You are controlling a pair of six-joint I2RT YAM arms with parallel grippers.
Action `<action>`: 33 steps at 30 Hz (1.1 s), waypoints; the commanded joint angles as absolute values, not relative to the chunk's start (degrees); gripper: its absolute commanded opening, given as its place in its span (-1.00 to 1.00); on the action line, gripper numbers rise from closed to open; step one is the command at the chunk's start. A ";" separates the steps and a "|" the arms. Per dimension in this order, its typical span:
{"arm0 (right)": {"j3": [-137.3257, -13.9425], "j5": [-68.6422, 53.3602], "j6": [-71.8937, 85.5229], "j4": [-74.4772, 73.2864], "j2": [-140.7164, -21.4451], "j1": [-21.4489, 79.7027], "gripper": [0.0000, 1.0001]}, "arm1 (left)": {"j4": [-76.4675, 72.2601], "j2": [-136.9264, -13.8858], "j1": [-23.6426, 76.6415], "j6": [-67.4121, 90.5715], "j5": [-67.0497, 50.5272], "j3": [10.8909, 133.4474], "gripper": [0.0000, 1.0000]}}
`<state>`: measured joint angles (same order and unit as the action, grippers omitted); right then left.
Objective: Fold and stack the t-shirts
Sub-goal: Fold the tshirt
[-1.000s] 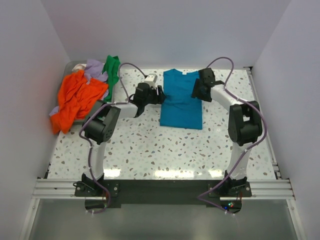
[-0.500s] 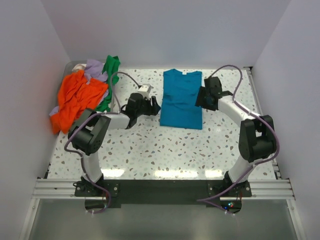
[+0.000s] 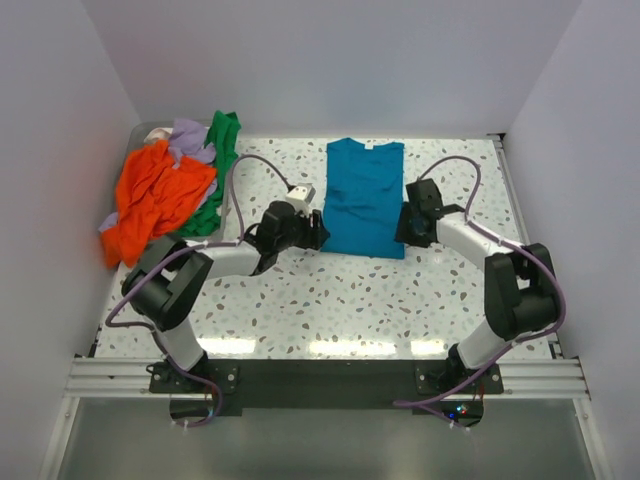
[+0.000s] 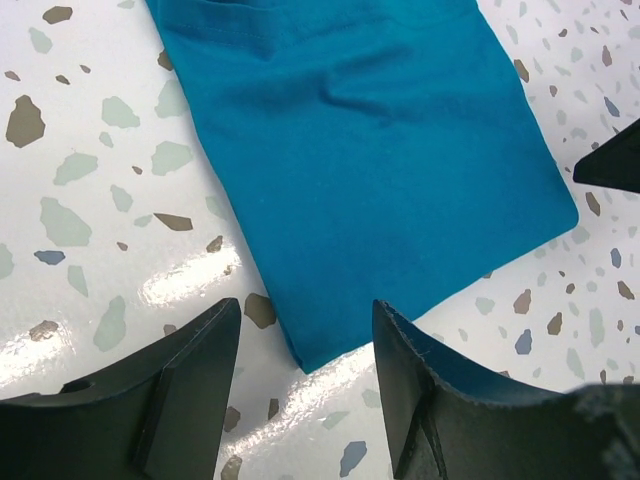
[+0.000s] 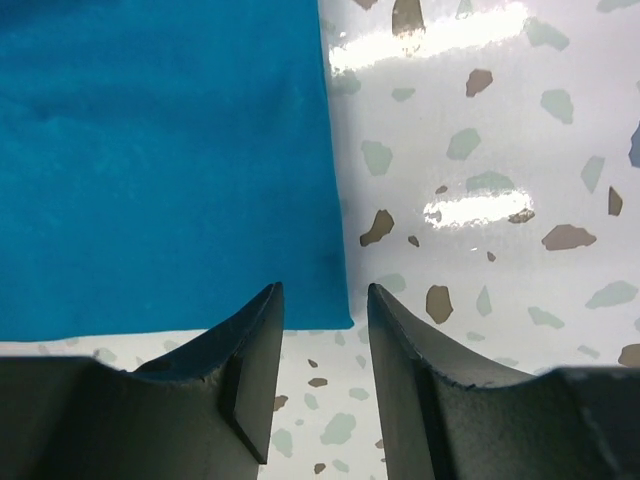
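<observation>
The teal t-shirt [image 3: 363, 195] lies folded into a long rectangle at the back middle of the table. My left gripper [image 3: 318, 232] is open and empty just above its near left corner, which shows between the fingers in the left wrist view [image 4: 380, 150]. My right gripper [image 3: 408, 228] is open and empty at the near right corner; that corner sits between the fingers in the right wrist view [image 5: 160, 150]. The orange t-shirt [image 3: 150, 195], lavender t-shirt [image 3: 188, 135] and green t-shirt [image 3: 222, 140] lie crumpled in a pile at the back left.
The pile rests on a grey tray [image 3: 150, 127] in the back left corner and spills over its edge. White walls close the table on three sides. A rail [image 3: 320, 375] runs along the near edge by the arm bases.
Both grippers have moved nearer along the teal shirt's sides, from its middle to its near corners. The shirt has not moved.
</observation>
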<state>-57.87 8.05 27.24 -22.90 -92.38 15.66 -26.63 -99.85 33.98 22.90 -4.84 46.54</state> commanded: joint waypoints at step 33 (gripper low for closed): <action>-53.44 4.39 27.16 -19.51 -96.07 16.08 -0.86 | -21.62 -102.04 36.21 21.88 -2.99 47.72 0.10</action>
